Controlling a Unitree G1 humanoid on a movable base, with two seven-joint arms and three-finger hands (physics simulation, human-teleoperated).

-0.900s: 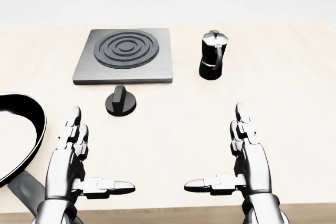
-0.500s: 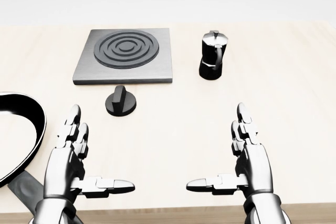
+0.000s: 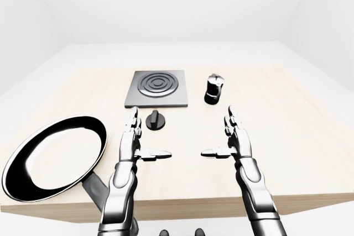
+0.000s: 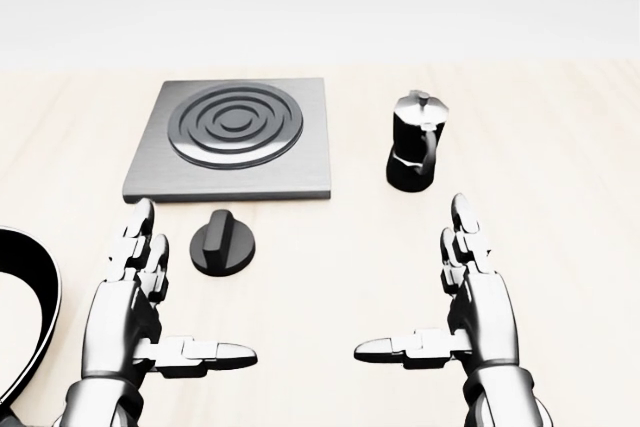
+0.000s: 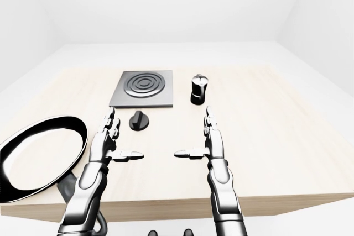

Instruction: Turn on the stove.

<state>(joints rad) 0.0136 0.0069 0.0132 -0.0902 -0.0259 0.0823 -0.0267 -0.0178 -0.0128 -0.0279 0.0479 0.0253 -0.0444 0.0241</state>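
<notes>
A grey square stove plate [image 4: 228, 137] with a ringed burner lies on the pale wooden table [image 4: 330, 247], upper left of centre in the head view. Just below it sits its round black knob [image 4: 222, 244], with a raised bar pointing up the view. My left hand [image 4: 150, 302] hovers open, a little left of and below the knob, fingers straight and thumb pointing right. My right hand [image 4: 450, 297] mirrors it, open, at the lower right. Neither hand touches anything.
A black moka pot [image 4: 414, 141] stands right of the stove plate. A large black frying pan [image 3: 55, 156] lies at the table's left, its rim near my left arm. The table's near edge [image 3: 182, 205] runs under my forearms.
The whole head view has shifted: stove plate, knob and moka pot now sit lower and nearer, and the pan has slid left. Both hands keep the same open pose.
</notes>
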